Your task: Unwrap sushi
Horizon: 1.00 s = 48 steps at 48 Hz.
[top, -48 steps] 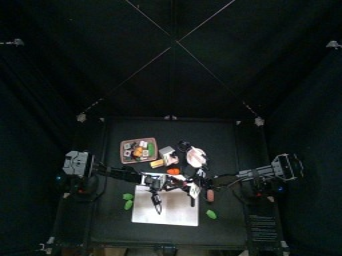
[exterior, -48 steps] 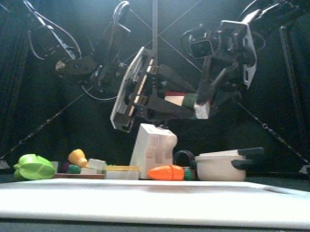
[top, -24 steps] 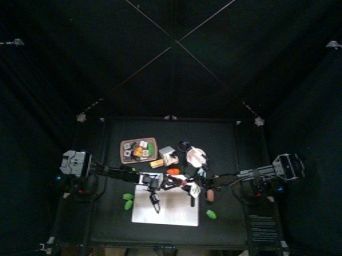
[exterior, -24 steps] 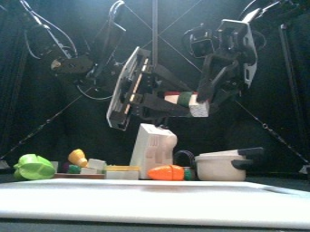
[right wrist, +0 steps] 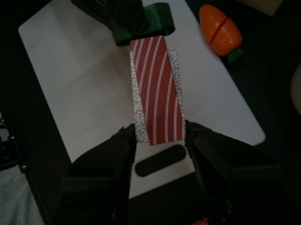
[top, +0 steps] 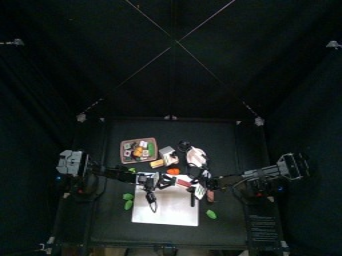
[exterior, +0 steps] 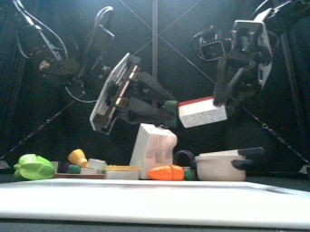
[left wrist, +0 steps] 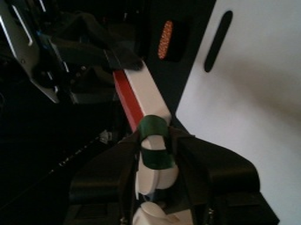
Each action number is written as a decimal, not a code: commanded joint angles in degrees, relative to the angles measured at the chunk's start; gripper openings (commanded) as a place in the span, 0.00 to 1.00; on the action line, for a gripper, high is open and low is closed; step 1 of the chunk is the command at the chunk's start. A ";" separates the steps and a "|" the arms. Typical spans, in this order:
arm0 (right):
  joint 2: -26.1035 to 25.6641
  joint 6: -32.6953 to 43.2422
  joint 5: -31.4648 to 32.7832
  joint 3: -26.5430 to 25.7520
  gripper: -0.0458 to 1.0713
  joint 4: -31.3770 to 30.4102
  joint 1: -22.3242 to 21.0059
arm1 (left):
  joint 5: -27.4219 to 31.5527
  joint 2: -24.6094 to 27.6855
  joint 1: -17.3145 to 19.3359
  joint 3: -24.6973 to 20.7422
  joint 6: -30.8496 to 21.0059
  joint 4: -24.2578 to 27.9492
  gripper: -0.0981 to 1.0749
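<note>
A sushi piece with a red-and-white striped top (right wrist: 157, 88) hangs in the air between both grippers, above the white cutting board (exterior: 155, 204). My right gripper (right wrist: 161, 132) is shut on the sushi; in the front view it (exterior: 208, 111) holds the piece as a white and red block (exterior: 201, 111). My left gripper (left wrist: 156, 141) is shut on the green wrap band (left wrist: 154, 148) at the sushi's other end. The band also shows in the right wrist view (right wrist: 147, 22). In the top view both grippers meet over the board (top: 171, 208).
Behind the board stand a green pepper (exterior: 34, 166), a yellow piece (exterior: 78, 156), a white carton (exterior: 154, 145), an orange carrot (exterior: 168, 172) and a white pot (exterior: 224, 165). A tray of sushi (top: 138, 150) sits at the back left.
The arms have drawn apart: my right gripper moved right with the sushi, and my left arm swung left, so the piece now stretches out between them.
</note>
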 commanded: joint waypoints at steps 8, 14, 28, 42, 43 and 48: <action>-1.85 -0.18 0.88 -0.35 0.39 0.26 0.18 | -2.55 -3.78 -0.44 1.93 -0.18 -3.69 0.68; -1.85 -0.18 1.05 -0.35 0.39 0.18 0.00 | -3.08 -4.57 -0.62 3.69 -0.26 -7.91 0.68; -1.85 -0.18 1.05 -0.35 0.39 -0.18 -0.26 | -3.69 -4.22 -1.93 4.22 0.00 -12.13 0.68; -1.76 -0.18 1.05 -0.53 0.39 -0.26 -0.26 | -3.78 -4.22 -2.29 4.31 -0.35 -12.22 0.68; -1.85 -0.18 1.05 -0.53 0.39 -0.26 -0.26 | -3.69 -4.22 -2.29 4.39 -0.44 -12.22 0.68; -1.85 -0.09 1.05 -0.62 0.39 -0.35 -0.26 | -3.69 -4.22 -2.64 4.57 -0.53 -12.66 0.68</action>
